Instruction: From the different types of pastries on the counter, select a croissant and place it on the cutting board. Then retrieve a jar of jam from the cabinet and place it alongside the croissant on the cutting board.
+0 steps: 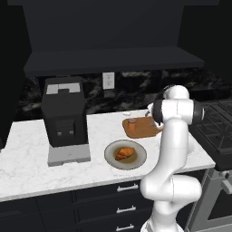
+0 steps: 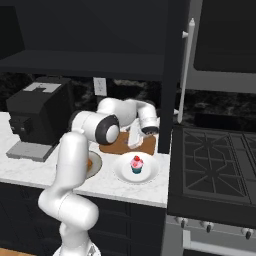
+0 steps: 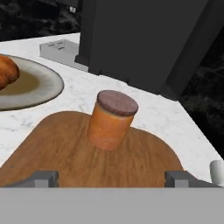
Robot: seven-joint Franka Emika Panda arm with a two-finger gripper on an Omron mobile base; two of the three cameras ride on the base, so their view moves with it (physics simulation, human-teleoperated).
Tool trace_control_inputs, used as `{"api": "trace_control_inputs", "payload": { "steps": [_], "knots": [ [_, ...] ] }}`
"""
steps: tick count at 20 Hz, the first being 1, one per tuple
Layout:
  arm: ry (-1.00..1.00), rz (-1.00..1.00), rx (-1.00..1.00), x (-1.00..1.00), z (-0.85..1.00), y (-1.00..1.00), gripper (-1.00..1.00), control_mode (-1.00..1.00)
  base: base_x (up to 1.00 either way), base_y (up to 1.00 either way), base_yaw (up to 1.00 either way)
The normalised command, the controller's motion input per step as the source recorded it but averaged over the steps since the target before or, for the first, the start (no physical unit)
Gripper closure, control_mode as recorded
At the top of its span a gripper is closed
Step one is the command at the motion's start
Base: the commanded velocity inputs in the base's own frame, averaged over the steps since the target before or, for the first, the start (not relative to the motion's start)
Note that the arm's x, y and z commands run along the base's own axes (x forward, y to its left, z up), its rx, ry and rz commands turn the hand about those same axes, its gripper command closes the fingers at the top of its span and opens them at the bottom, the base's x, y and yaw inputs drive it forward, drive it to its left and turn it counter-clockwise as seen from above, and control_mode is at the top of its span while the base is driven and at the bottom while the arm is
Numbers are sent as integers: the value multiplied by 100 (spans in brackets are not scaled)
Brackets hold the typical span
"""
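Observation:
The orange jar of jam (image 3: 110,119) with its greyish lid stands upright on the reddish-brown cutting board (image 3: 74,148), a little beyond my gripper (image 3: 113,178). The gripper is open, its fingertips wide apart and touching nothing. From the left base, the jar of jam (image 1: 132,122) sits at the left end of the cutting board (image 1: 144,129). The golden croissant (image 1: 124,153) lies on a round grey-beige plate (image 1: 139,159) in front of the board, off it. The croissant (image 3: 6,72) also peeks in at the hand view's left edge. My gripper (image 2: 134,137) hangs low over the cutting board (image 2: 115,146).
A pink-frosted cupcake (image 2: 136,164) sits on a white plate (image 2: 150,172) near the counter's right end. A black coffee machine (image 1: 65,120) stands to the left on the counter (image 1: 27,154). The stove (image 2: 215,165) adjoins on the right. The black cabinet (image 1: 113,27) hangs overhead.

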Motion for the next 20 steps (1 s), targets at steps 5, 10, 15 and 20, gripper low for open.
{"api": "trace_control_inputs", "payload": {
  "steps": [5,10,15,20],
  "knots": [
    [7,1,0,-80,37,-2,-100,-100,0,0,0],
    [0,0,0,-100,23,15,-100,-100,0,0,0],
    [-24,6,-7,-92,25,55,-100,-100,0,0,0],
    [-41,15,-24,-38,6,64,-100,-100,0,0,0]
  ]
}}
